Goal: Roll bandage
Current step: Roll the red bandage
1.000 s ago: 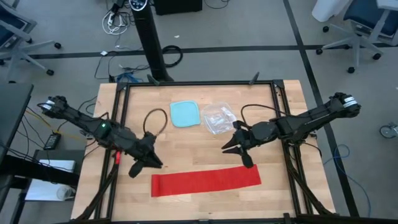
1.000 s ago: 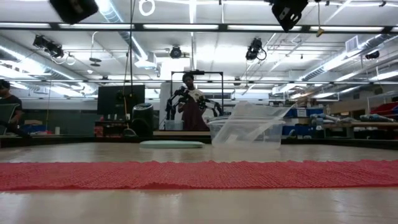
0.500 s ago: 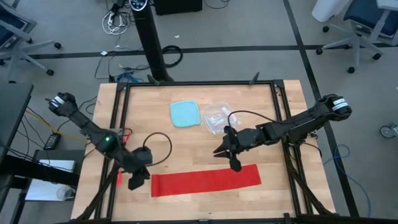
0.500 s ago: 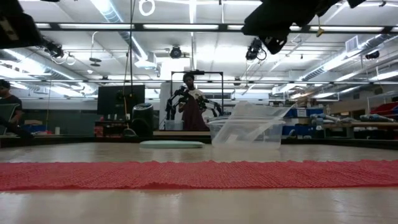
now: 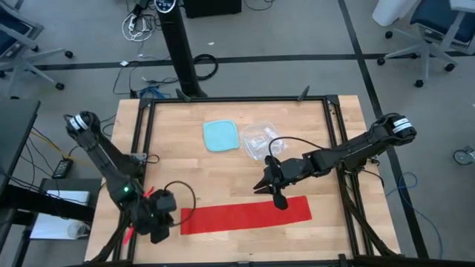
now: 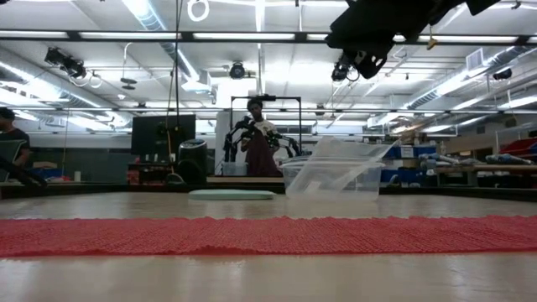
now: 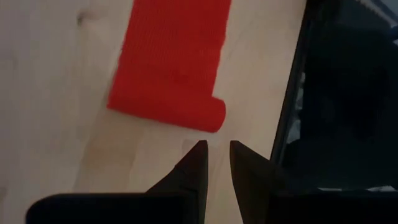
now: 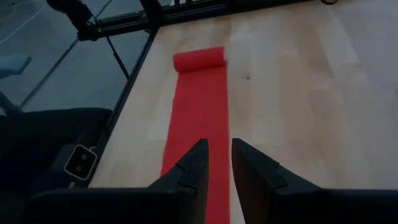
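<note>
The bandage (image 5: 246, 214) lies flat as a long red strip along the near part of the wooden table (image 5: 223, 167), running left to right in the high view. Its left end is curled into a small start of a roll, seen in both wrist views (image 7: 214, 118) (image 8: 198, 59).

Left gripper (image 5: 159, 225): positioned just off the left end of the strip, low over the table edge. In the left wrist view (image 7: 216, 157) its fingertips stand a narrow gap apart, with bare wood between them; the curled end of the bandage lies just ahead of the tips, apart from them. The fingers grasp nothing.

Right gripper (image 5: 279, 197): positioned over the far edge of the strip, toward its right part. In the right wrist view (image 8: 216, 155) the fingers are likewise only slightly parted, the red strip passing beneath and ahead of them. Contact with the fabric cannot be confirmed; nothing is clamped between the fingers.

Other items: a flat light-blue square lid or pad and a clear plastic box (image 5: 260, 140) sit side by side toward the far side of the table, well apart from the bandage. In the low view a person (image 6: 258, 151) stands in the room behind.

Markings: no brand, label or legible writing is found on any item.
</note>
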`<state>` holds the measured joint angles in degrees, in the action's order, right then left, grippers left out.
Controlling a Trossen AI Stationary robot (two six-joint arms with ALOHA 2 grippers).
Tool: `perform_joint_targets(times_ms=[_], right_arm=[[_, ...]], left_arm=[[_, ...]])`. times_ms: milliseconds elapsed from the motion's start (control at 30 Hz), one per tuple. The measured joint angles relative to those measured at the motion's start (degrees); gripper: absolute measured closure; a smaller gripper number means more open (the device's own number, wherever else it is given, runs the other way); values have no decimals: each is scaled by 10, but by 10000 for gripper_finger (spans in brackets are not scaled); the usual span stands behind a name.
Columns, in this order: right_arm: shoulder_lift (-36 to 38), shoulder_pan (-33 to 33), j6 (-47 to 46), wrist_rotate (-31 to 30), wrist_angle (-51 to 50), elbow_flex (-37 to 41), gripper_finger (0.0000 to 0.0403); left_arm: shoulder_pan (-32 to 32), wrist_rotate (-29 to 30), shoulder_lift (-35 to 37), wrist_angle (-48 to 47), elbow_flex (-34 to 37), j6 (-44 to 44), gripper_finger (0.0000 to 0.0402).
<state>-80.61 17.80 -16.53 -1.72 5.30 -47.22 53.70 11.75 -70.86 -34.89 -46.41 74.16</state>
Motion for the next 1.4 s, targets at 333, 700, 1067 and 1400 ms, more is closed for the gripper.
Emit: perform_joint_targets(times_ms=[333,700,1067,1400], right_arm=[[-90,10,19,21,35,-39,333],[-166,6,62,29,31,-110,333],[-177,4,75,33,46,-117,333],[-178,-14,90,33,50,-117,333]], left_arm=[[20,-4,-103,59,0,45,330],[20,14,-150,97,0,18,330],[15,60,-157,94,1,-29,330],[6,85,-175,86,-1,-35,330]])
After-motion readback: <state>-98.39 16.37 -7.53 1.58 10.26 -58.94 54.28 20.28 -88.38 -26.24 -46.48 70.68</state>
